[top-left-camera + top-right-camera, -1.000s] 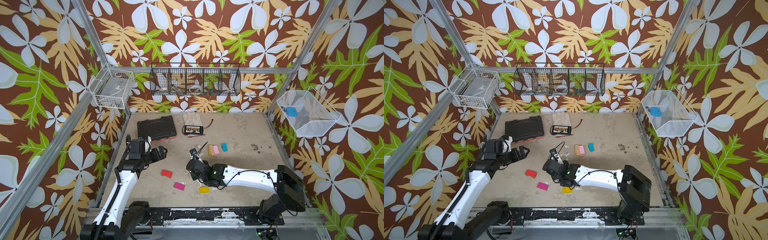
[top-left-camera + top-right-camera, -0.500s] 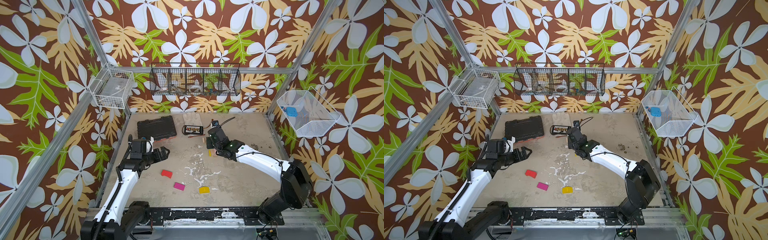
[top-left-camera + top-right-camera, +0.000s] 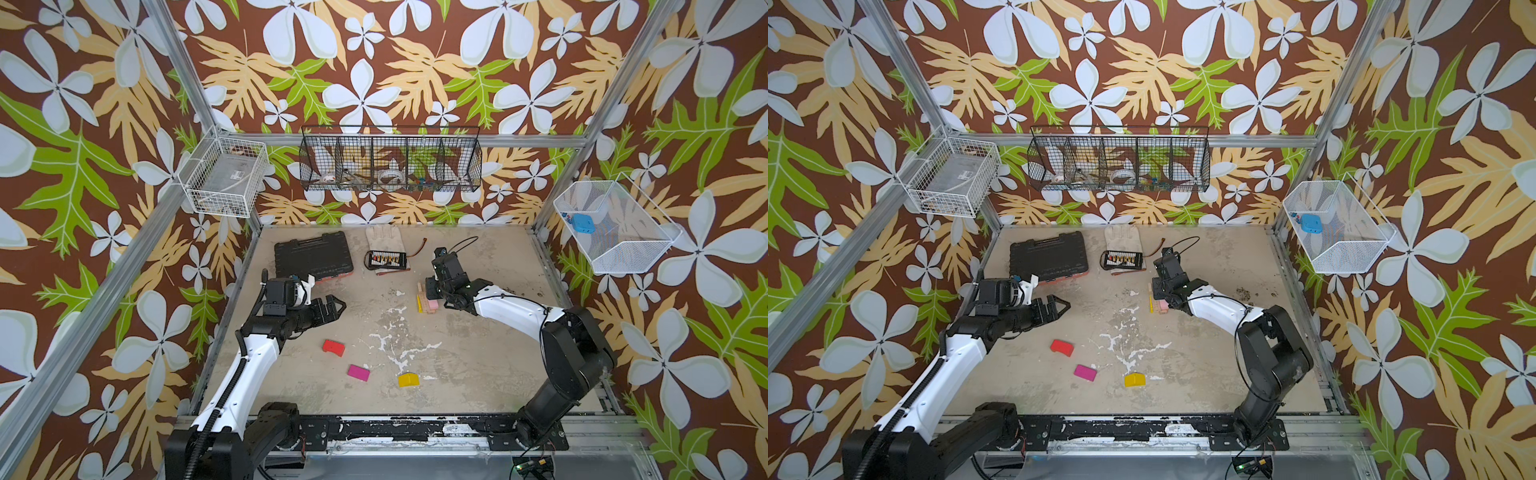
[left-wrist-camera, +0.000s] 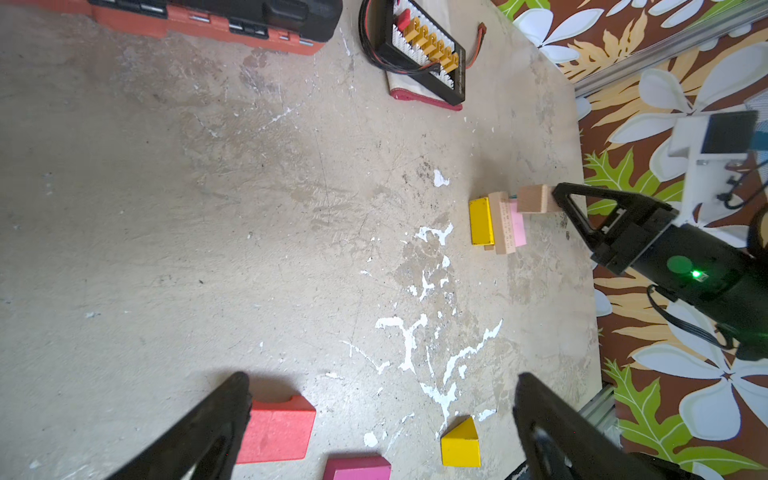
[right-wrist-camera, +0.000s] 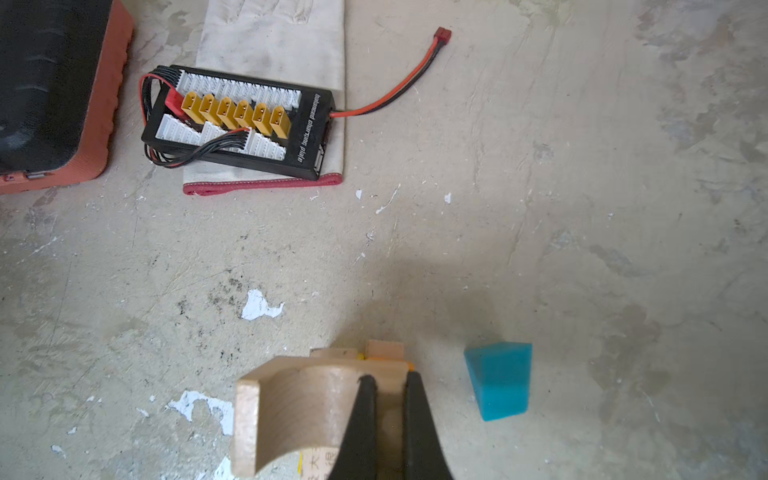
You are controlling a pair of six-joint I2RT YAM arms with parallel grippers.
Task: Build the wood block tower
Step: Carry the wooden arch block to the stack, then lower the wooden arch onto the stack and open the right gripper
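Observation:
My right gripper [image 5: 388, 380] is shut on one leg of a plain wood arch block [image 5: 291, 407]. It holds the arch just over a low group of yellow [image 4: 481, 221], plain wood [image 4: 503, 224] and pink [image 4: 518, 226] blocks, seen in both top views [image 3: 426, 301] [image 3: 1156, 305]. A teal block [image 5: 498, 380] lies on the table beside that group. My left gripper [image 4: 382, 399] hangs open and empty at the left [image 3: 338, 305]. Below it lie a red arch block [image 3: 333, 347], a magenta block [image 3: 358, 372] and a yellow wedge [image 3: 408, 380].
A black tool case [image 3: 313, 253] sits at the back left. Next to it a charging board [image 3: 386, 259] rests on a white glove. Wire baskets hang on the left [image 3: 226, 176], back [image 3: 390, 164] and right [image 3: 611, 226] walls.
The right arm has swung from the table's front middle to the block group at the back right, carrying the wood arch. The left arm has hardly moved.

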